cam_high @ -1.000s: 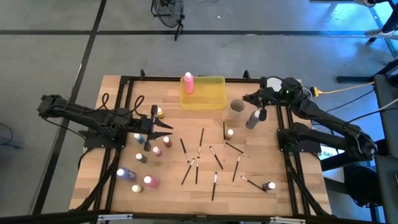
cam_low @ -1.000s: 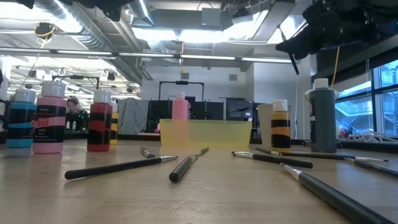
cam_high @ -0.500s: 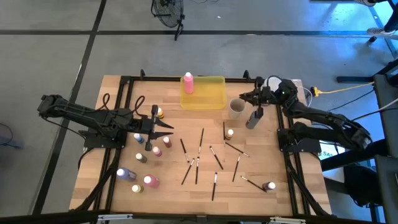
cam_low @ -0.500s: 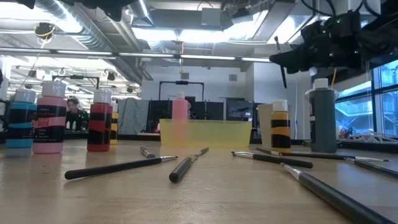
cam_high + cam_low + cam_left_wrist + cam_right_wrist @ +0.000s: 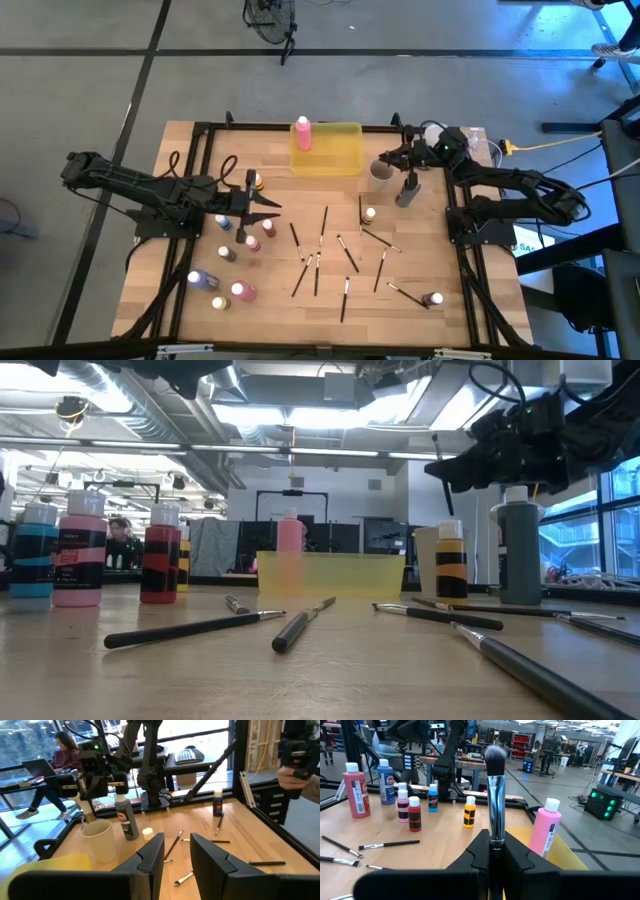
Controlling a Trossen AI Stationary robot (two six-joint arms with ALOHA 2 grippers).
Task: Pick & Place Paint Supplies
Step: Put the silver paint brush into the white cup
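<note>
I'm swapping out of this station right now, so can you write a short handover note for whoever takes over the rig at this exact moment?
Right gripper: shut on a paintbrush, bristles up, raised near the cup at the table's far right.
Left gripper: empty, jaws slightly apart, waiting over the left bottle cluster.
Done: one pink bottle stands in the yellow tray.
Left: the held brush is not yet placed. Many brushes lie mid-table; a grey bottle stands beside the cup, a small white-capped yellow bottle is in front of it, and another small bottle sits near right.
</note>
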